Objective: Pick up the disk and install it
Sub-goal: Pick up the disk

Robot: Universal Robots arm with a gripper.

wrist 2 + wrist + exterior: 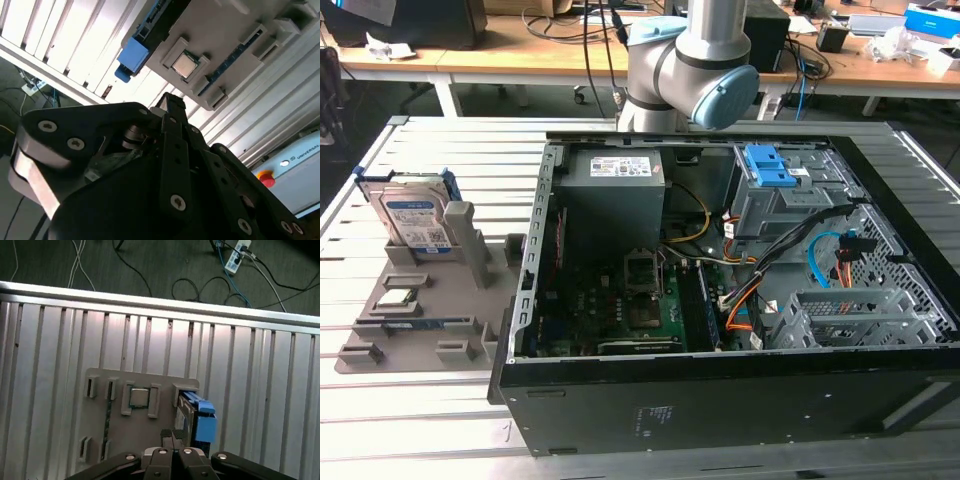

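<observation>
The disk (413, 215) stands upright in a grey holder plate (430, 300) on the slatted table, at the exterior view's left, its white-and-blue label facing the camera. In both wrist views it is seen edge-on with its blue side rail: disk (201, 421), disk (132, 55). My gripper (172, 434) hangs high above the holder plate (117, 440), well above the disk and apart from it. Its fingers are shut together with nothing between them. In the second wrist view the gripper (171, 102) points at the plate (225, 35).
An open computer case (720, 380) lies to the right of the holder, with a grey power-supply box (615, 195), a cage with blue latches (770, 170) and a metal drive cage (850, 315). A processor chip (139, 397) sits in the plate. Cables and a power strip (235, 257) lie on the floor.
</observation>
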